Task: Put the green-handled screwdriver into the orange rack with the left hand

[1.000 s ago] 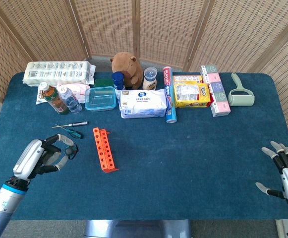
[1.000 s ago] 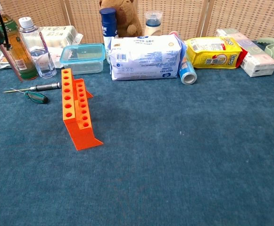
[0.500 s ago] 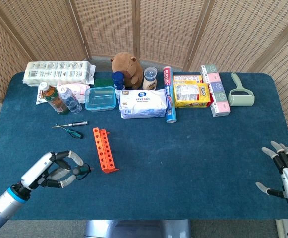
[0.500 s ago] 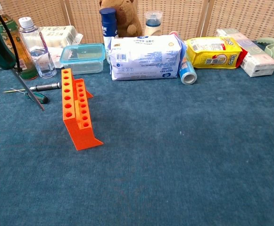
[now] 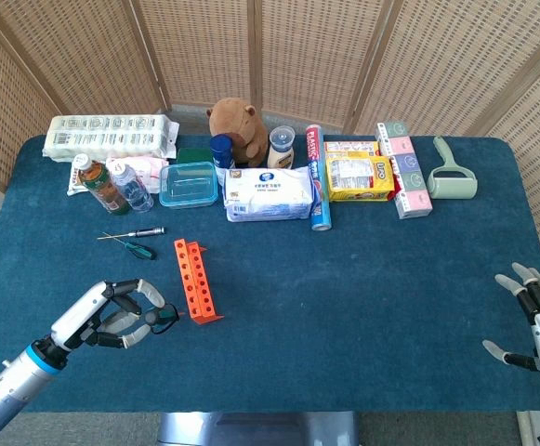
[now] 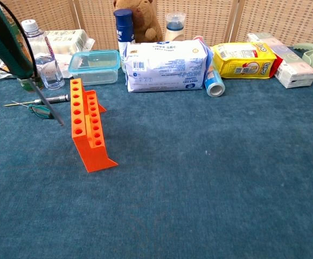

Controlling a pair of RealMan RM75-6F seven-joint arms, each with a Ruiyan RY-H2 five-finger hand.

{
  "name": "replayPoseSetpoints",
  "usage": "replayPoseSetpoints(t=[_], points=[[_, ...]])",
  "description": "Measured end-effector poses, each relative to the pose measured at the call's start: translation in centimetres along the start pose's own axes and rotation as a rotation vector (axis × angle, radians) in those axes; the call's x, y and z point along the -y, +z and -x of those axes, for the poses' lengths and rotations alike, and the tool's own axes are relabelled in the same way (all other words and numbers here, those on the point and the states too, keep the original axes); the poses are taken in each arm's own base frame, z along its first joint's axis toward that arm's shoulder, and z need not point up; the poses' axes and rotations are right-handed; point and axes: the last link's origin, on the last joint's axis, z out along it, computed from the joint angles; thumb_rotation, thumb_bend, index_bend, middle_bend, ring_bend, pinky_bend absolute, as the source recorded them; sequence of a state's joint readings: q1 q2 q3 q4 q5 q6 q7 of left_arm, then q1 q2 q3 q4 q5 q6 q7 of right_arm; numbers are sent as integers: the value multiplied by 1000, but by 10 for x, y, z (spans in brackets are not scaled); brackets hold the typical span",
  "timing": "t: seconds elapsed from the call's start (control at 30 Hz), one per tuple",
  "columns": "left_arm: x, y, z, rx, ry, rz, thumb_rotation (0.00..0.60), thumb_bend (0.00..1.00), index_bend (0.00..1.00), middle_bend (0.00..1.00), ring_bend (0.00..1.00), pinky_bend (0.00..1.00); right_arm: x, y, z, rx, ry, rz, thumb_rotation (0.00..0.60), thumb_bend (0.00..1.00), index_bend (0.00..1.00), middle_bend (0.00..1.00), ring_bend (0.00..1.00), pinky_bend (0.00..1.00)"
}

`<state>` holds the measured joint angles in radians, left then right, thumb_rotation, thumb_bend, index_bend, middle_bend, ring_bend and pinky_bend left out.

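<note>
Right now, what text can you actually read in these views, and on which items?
"PLASTIC": blue tube, head view.
"UNO"-like letters, uncertain: yellow packet, chest view.
White wipes pack: print too small.
Bottle labels: blurred.
Pastel boxes: unreadable.

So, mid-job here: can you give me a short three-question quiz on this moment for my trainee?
1. True or false: the left robot hand holds a green-handled screwdriver.
2. Where is the orange rack? A) inside the lidded box; B) standing on the blue table, just right of the left robot hand; C) in the right robot hand.
3. Fill in: the right robot hand's fingers are spread and it holds ____.

Key: 1 true; 2 B; 3 nothing.
</note>
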<state>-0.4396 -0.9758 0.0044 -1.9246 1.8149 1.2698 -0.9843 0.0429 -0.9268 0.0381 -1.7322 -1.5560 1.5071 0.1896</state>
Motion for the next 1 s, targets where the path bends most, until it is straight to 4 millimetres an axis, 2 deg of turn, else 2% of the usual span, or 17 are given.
replayPoseSetpoints(t=[0.4, 1.0], points=[[10, 12, 7, 15, 0, -1, 600, 454, 524, 956, 936, 938, -1, 1, -1, 0, 3, 1, 600, 16, 155, 57, 52, 0], [18, 15, 10, 27, -18, 0, 600, 457, 525, 956, 936, 938, -1, 0, -1, 0, 4, 4, 600, 16, 156, 57, 52, 0]])
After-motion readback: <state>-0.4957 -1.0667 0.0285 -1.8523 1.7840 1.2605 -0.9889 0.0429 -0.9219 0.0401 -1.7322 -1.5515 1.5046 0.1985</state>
